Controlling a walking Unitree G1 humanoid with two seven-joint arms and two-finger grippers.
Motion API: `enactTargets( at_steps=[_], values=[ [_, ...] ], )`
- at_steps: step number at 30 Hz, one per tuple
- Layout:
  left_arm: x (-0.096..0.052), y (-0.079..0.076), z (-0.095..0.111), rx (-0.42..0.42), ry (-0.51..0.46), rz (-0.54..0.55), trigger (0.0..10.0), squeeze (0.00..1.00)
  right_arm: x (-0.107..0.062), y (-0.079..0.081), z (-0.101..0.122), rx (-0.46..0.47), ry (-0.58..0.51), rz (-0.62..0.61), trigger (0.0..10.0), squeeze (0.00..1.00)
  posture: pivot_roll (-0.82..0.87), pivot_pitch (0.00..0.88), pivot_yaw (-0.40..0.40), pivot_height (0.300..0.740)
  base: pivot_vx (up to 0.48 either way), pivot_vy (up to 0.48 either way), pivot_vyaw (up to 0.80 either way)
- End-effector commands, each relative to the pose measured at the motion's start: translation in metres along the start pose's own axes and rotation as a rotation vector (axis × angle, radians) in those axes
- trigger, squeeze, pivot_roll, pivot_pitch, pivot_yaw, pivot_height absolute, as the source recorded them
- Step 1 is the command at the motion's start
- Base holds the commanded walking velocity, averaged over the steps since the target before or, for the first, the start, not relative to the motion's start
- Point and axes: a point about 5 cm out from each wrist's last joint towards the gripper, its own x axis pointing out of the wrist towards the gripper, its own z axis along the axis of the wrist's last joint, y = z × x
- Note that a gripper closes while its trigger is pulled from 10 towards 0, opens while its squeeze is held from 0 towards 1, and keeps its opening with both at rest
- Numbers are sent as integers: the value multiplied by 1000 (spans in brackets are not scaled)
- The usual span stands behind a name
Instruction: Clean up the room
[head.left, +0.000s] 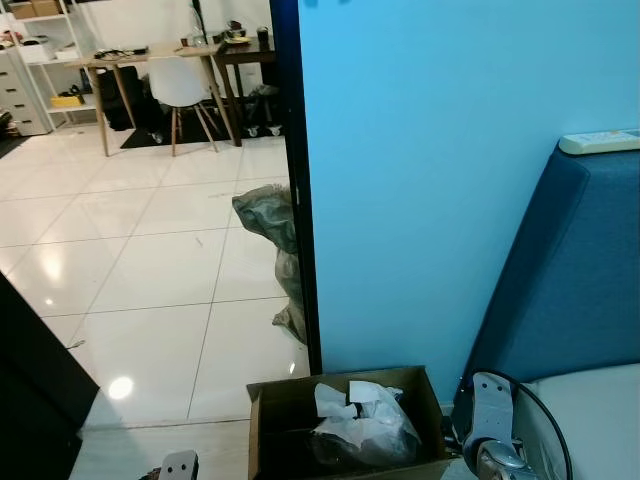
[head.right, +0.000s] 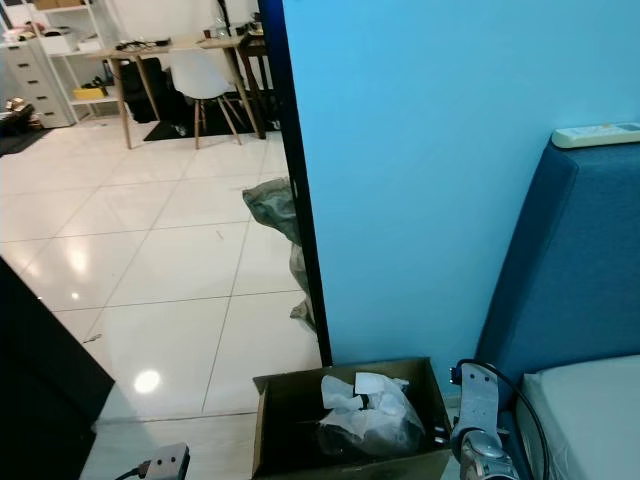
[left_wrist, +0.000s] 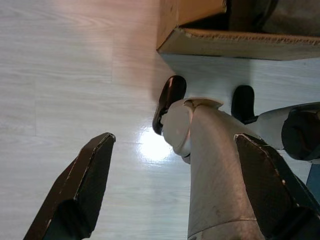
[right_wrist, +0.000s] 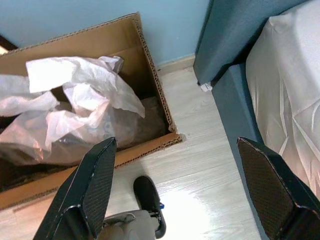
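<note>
- My right pincer (right_wrist: 177, 192) hangs released, its fingers wide apart, over the pale wood floor (right_wrist: 210, 180) just beside the cardboard box (head.left: 262, 410).
- My left pincer (left_wrist: 177, 192) is released too, fingers spread above the floor near my own leg (left_wrist: 215, 165).
- The box sits near me at the foot of the blue wall (head.left: 440, 180), holding crumpled white plastic (right_wrist: 82, 97).
- To my right is the blue bed headboard (head.left: 570, 290), with a white remote (head.left: 598, 142) on top.
- A grey bag (head.left: 272, 215) lies farther off on the white tiles (head.left: 150, 260).
</note>
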Motion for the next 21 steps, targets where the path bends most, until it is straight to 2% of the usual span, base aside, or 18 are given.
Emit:
enactTargets(
  at_steps=[1, 21],
  values=[
    [-1, 2, -4, 13, 24, 10, 10000, 0, 1, 4, 7, -13, -25, 8, 10000, 0, -100, 16, 14, 731, -300, 0, 0],
    [-1, 2, -6, 27, 31, 10, 10000, 0, 3, 15, 26, -90, -80, 55, 10000, 0, -94, 0, 9, 731, -300, 0, 0]
  ],
)
